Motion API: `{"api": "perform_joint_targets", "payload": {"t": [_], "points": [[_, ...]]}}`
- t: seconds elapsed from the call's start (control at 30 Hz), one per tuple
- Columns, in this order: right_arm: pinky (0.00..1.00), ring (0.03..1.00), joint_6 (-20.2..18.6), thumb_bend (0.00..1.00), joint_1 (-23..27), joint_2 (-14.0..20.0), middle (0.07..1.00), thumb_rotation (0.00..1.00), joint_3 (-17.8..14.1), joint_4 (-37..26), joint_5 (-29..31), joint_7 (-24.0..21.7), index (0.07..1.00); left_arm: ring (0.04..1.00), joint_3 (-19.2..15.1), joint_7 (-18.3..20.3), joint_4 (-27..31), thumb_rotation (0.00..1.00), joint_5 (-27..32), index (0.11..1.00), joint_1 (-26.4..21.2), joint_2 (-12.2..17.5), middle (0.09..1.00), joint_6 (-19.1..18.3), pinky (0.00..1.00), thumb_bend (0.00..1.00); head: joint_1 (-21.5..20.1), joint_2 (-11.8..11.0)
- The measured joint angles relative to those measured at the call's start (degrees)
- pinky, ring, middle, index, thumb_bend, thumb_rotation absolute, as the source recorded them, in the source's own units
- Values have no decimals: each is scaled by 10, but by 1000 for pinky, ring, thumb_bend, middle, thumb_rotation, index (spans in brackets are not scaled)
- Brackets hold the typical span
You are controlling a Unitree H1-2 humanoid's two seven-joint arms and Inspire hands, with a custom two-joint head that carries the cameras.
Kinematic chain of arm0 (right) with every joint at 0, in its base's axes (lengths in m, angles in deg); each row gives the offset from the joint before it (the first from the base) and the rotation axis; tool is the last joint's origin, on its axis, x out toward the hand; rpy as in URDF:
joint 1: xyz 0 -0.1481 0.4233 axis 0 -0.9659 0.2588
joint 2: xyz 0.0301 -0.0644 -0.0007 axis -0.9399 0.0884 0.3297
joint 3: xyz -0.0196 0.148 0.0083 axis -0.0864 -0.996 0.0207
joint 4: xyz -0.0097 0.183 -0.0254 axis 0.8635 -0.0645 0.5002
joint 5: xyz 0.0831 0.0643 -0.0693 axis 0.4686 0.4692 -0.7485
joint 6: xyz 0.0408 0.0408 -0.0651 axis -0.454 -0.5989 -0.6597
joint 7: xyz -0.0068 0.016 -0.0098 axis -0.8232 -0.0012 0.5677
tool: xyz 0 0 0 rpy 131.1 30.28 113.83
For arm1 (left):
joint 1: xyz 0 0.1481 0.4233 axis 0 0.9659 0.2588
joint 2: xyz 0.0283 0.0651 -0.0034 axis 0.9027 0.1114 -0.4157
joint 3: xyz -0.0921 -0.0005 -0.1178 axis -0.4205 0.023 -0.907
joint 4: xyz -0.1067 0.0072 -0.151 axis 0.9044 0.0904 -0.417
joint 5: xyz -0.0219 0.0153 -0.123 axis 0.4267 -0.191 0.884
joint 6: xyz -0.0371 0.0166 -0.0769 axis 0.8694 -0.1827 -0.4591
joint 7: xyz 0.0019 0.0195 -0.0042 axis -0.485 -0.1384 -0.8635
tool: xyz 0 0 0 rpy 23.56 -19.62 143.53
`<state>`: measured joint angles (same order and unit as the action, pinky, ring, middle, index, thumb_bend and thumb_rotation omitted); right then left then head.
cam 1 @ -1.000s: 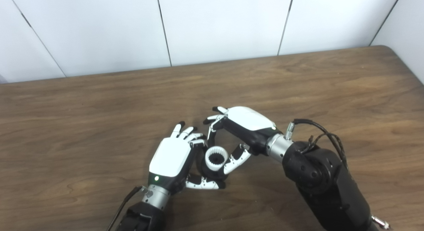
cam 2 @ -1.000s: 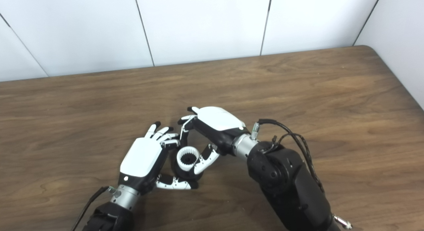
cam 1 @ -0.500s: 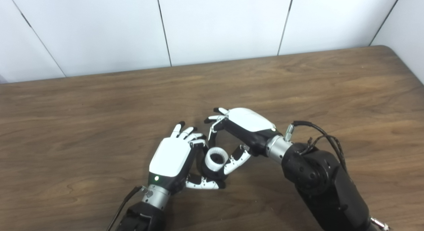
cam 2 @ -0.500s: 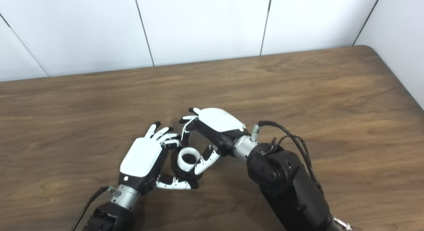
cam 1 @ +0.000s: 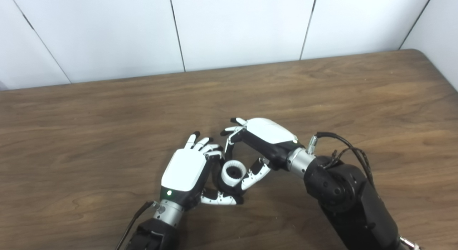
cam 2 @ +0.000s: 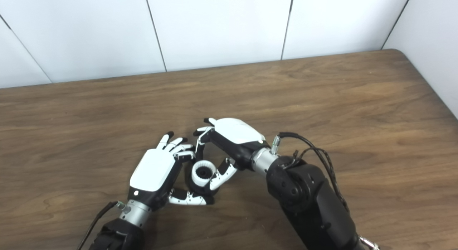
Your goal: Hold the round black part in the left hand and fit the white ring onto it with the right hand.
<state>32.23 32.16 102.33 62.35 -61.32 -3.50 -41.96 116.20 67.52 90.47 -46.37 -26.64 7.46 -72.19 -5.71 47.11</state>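
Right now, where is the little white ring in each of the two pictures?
Left eye view: the white ring sits about at centre, low down, between the two hands.
Right eye view: the white ring is left of centre, at the same height.
Shared landmark: in both, it lies just right of the left hand, whose white back has a small green light near the wrist.

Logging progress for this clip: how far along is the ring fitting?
Done: the left hand holds the black part, with the white ring on top. In hand: the right hand pinches the ring. Left: whether it is fully seated cannot be told; release.
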Motion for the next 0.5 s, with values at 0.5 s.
{"api": "perform_joint_targets", "payload": {"t": [0.5], "points": [[1000, 1000, -1, 525, 0, 1, 885, 144, 6, 4, -6, 0, 491, 891, 0, -1, 0, 55, 0, 483, 0, 0, 779, 0, 1000, 525, 0, 1]]}}
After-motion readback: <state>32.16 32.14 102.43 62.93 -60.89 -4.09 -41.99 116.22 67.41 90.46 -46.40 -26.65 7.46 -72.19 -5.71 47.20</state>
